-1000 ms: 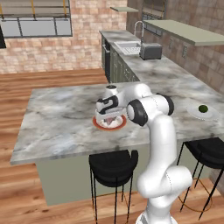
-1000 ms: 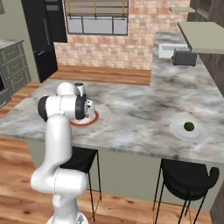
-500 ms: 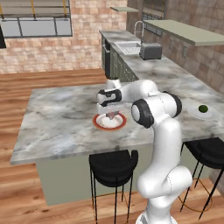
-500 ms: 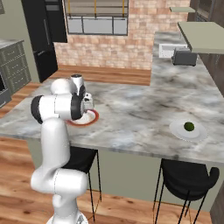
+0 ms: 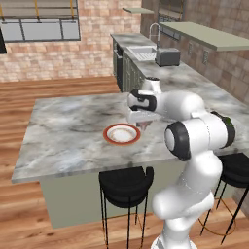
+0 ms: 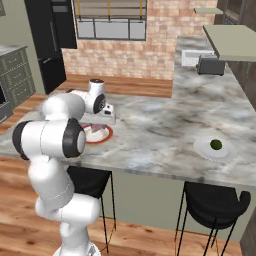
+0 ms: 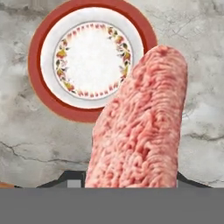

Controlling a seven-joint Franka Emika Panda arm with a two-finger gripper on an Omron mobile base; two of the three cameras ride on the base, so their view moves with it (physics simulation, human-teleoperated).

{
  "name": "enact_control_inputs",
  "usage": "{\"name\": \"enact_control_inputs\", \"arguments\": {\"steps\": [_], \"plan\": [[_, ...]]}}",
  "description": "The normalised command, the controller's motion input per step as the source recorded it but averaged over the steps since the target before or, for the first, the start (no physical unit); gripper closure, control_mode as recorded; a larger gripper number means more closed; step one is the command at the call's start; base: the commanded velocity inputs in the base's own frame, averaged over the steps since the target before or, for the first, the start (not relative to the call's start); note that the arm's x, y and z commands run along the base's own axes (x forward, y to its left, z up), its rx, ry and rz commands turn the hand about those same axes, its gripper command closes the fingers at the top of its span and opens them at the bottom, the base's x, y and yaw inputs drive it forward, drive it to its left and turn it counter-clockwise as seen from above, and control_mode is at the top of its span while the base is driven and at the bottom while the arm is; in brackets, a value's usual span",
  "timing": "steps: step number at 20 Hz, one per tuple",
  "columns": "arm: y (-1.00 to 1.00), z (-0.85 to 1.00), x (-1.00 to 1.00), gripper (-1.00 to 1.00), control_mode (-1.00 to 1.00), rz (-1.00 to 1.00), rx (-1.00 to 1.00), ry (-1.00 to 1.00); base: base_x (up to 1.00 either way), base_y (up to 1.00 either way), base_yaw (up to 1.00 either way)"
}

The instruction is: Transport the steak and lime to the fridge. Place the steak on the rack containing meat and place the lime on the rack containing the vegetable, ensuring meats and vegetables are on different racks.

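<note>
Hand view: steak (image 7: 140, 127) hangs from the gripper, filling the lower centre and right of the picture; pink, coarse-grained surface, long rounded slab, lifted clear of the red-rimmed plate (image 7: 41, 83), which lies below and left of it on the marble tabletop (image 7: 192, 127). Plate centre is white with a floral ring, bare. The fingers are hidden behind the meat here, clamped on the steak.

Left base view: gripper (image 5: 144, 124) sits above the tabletop (image 5: 68, 131) just right of the plate (image 5: 121, 133); a small pink piece of steak (image 5: 145, 126) shows beneath the hand.

Right base view: lime (image 6: 216, 144), small, dark green, round, rests on a white plate (image 6: 204, 149) well apart from the arm, toward the tabletop's right end. A toaster (image 6: 209, 64) stands on the far counter.
</note>
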Motion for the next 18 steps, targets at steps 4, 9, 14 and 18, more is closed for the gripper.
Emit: {"name": "enact_control_inputs", "arguments": {"steps": [4,9,14,18], "plan": [[-0.15,0.97,-1.00,1.00,-1.00,0.00,0.11,-0.13,0.00,0.00,0.00],[-0.02,0.62,-1.00,1.00,-1.00,0.00,0.04,-0.10,0.00,0.00,0.00],[0.01,0.58,-0.99,1.00,-1.00,-0.05,0.00,-0.21,0.00,0.00,0.00],[0.00,0.57,-0.96,1.00,-1.00,-0.10,0.00,-0.20,0.00,0.00,0.00]]}}
